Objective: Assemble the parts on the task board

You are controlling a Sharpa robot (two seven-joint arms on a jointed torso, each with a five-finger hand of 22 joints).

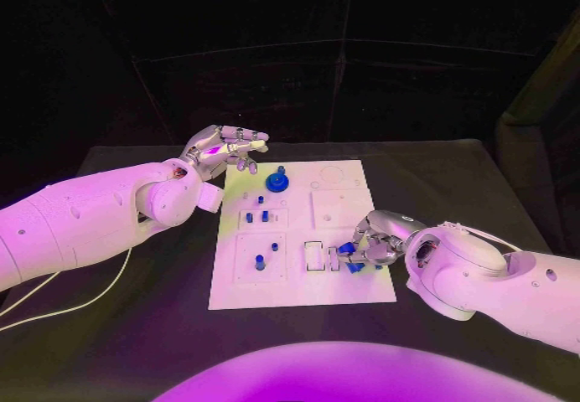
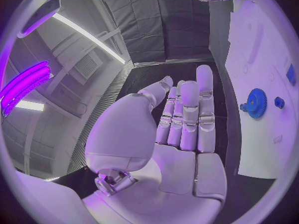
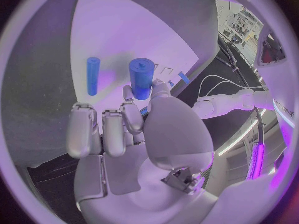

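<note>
The white task board [image 1: 302, 289] lies in the middle of the black table. A blue gear [image 1: 278, 180] [image 2: 255, 103] stands near its far edge. My left hand [image 1: 224, 149] [image 2: 184, 119] hovers over the board's far left corner beside the gear, fingers stretched out, holding nothing. My right hand [image 1: 372, 239] [image 3: 134, 119] is at the board's right edge and pinches a blue cylinder [image 3: 141, 78] [image 1: 347, 249] between thumb and finger, just above the board. A slim blue peg [image 3: 92, 75] lies on the board close to it.
Small blue pieces [image 1: 257, 216] stand in the board's left-hand recesses, with another [image 1: 260, 264] nearer me. A rectangular slot [image 1: 314, 255] lies just left of my right hand. A white cable [image 1: 73, 306] trails over the table at the left.
</note>
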